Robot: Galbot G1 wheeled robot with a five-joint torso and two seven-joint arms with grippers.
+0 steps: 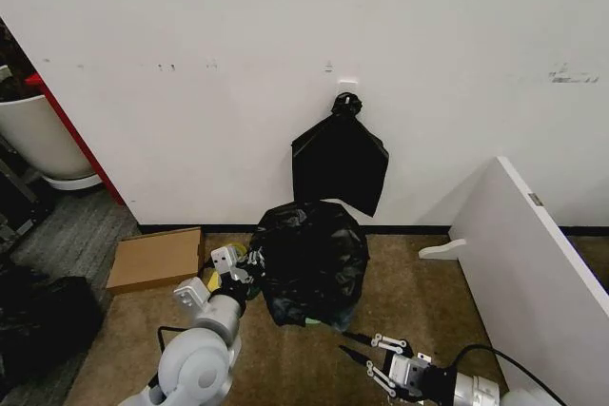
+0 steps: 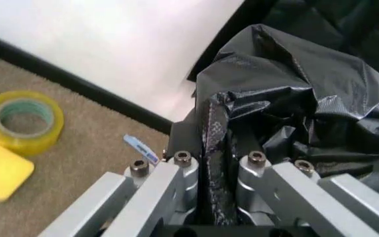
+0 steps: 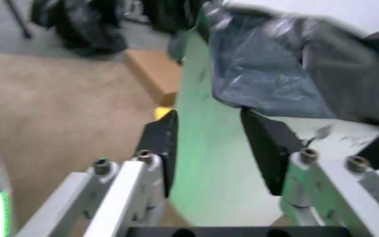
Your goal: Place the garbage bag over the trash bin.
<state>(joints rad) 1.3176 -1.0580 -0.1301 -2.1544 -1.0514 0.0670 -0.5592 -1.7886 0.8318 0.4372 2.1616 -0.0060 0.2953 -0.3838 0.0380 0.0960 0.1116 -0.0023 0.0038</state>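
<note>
Thin, slippery garbage bag (image 1: 309, 263) over trash bin (image 1: 324, 316); pinched by left hand (image 2: 217, 197); right hand (image 1: 366, 354) open; best gripped at hem.

Brown carpet floor (image 1: 314, 368) carries the bag-covered trash bin (image 1: 328, 316) near the wall edge, a cardboard box (image 1: 155, 259) beside it, plus tape roll (image 2: 22, 121) and yellow block (image 2: 0, 169).

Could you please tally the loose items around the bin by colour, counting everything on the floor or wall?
Black: 2, the glossy black plastic garbage bag draped on the bin, and the flat knotted black bag bundle on the wall.
Yellow: 2, tape roll, sponge-like block.
Brown: 1, cardboard box.
Light blue: 1, small cutter.
Total: 6.
</note>
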